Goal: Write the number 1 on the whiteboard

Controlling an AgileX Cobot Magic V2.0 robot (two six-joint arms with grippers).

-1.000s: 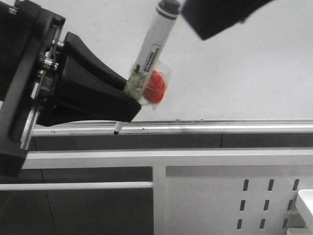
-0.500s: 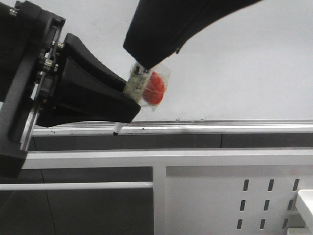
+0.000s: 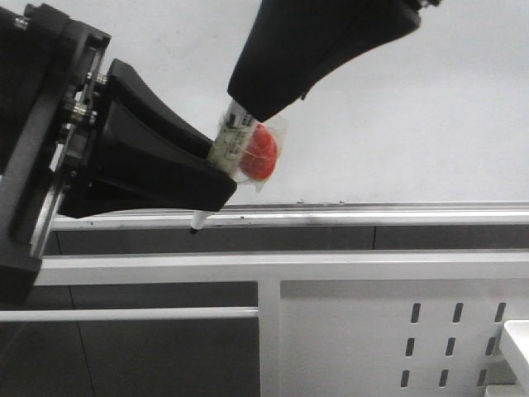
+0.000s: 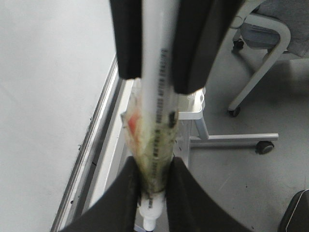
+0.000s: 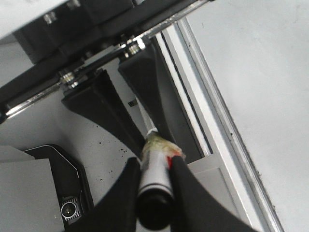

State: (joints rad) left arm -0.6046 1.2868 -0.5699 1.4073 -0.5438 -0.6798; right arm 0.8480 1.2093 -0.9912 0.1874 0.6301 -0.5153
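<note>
The whiteboard [image 3: 430, 124] fills the space behind both grippers, and its silver rail [image 3: 372, 213] runs just below them. No stroke shows on the board in any view, so the number 1 is not yet drawn.

The left gripper [image 3: 216, 175] comes in from the left, and its jaws are closed on the lower barrel of the marker [image 3: 235, 136], over a wrap of clear tape with a red piece [image 3: 263, 154] stuck to the side away from that gripper. The white tip [image 3: 198, 220] pokes out just below the left fingers and hangs in front of the rail, its cap off.

The right gripper [image 3: 263, 103] reaches down from above, and the right wrist view shows its fingers [image 5: 126, 193] narrowed on the dark upper end of the same marker. So both grippers hold 1 pen, which stands tilted between them with its top leaning toward the right gripper.

The step in hand looks like a handover or regrasp of the marker before writing. Which arm will write cannot be told. The next move calls for 1 gripper to let go while the other holds firm, then the tip must rise above the rail, touch the board, and run in 1 straight vertical line.
</note>
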